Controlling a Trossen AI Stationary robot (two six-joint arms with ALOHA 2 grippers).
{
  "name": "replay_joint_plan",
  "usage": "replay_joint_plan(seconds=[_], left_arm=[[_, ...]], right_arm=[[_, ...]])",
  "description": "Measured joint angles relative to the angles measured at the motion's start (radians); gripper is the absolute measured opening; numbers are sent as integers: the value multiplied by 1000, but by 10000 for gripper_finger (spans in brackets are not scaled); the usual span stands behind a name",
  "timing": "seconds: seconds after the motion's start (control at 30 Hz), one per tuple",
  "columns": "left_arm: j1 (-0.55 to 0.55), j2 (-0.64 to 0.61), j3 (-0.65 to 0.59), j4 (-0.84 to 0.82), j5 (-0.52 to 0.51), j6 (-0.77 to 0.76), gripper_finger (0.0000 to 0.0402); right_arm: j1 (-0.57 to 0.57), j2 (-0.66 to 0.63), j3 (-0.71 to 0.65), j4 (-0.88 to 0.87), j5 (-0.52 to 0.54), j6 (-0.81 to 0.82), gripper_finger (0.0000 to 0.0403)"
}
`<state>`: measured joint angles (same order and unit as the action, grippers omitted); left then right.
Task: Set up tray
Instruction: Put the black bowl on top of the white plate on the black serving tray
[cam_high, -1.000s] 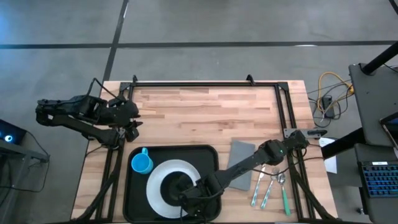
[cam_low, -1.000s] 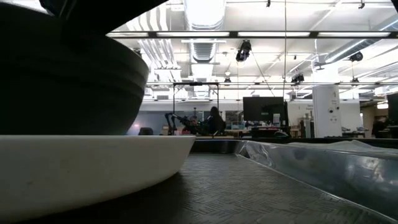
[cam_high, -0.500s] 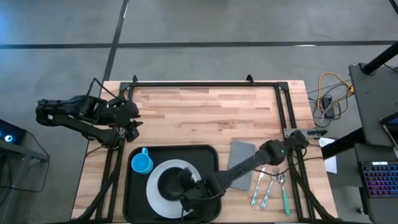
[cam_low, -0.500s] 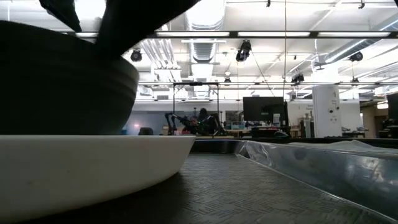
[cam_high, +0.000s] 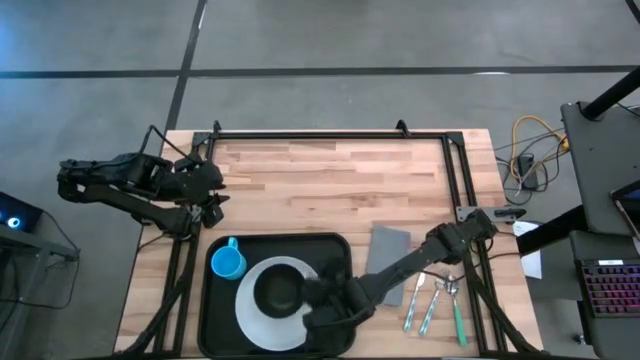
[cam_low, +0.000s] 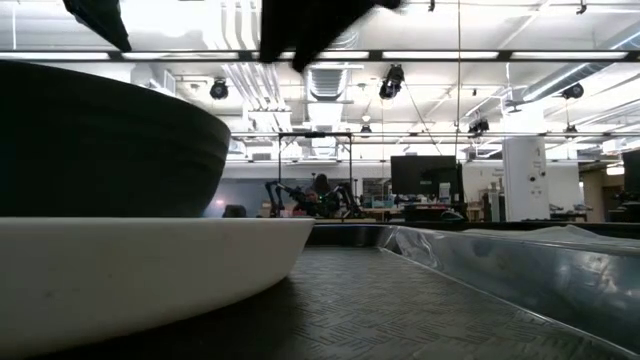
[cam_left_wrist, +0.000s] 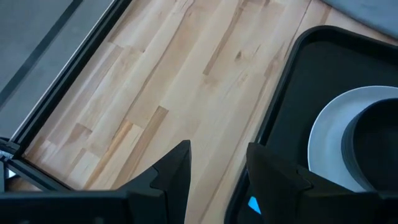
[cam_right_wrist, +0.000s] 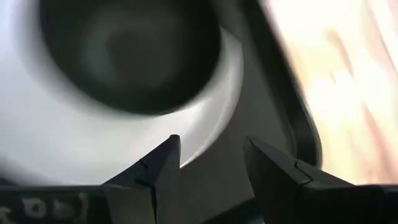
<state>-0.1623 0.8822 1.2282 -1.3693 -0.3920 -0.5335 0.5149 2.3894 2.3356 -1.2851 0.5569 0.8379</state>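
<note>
The black tray (cam_high: 214, 305) lies at the table's near edge. On it rest a white plate (cam_high: 250, 312) with a black bowl (cam_high: 278, 290) standing in it, and a blue cup (cam_high: 228, 262) at the tray's far left corner. My right gripper (cam_high: 320, 298) hovers open over the tray just right of the bowl; in its wrist view the gripper (cam_right_wrist: 208, 155) has nothing between its fingers, with the bowl (cam_right_wrist: 130, 56) and plate (cam_right_wrist: 217, 93) beyond. My left gripper (cam_left_wrist: 214, 165) waits open at the table's left edge, beyond the tray's far left corner.
A grey napkin (cam_high: 388, 255) lies right of the tray, and several pieces of cutlery (cam_high: 432, 300) lie beyond it toward the right edge. The far half of the wooden table (cam_high: 330, 180) is bare. A black frame (cam_high: 330, 134) runs along the far and right edges.
My right gripper has come off the bowl's rim, risen a little, moved toward the table's far edge and rolled about its own axis. The bowl has stayed on the plate.
</note>
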Motion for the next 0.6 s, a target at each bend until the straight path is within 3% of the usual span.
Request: replay_joint_plan(seconds=[0.13,0.23,0.43,0.6], left_arm=[[0,1,0,0,-2,1,137],[0,1,0,9,-3,1,137],[0,1,0,31,-4,2,137],[0,1,0,32,-4,1,137]], right_arm=[[-48,2,-60,-24,11,416,147],[-88,3,-96,-3,7,564,135],[-168,4,-133,64,-7,515,115],[-202,2,-137,88,-79,306,108]])
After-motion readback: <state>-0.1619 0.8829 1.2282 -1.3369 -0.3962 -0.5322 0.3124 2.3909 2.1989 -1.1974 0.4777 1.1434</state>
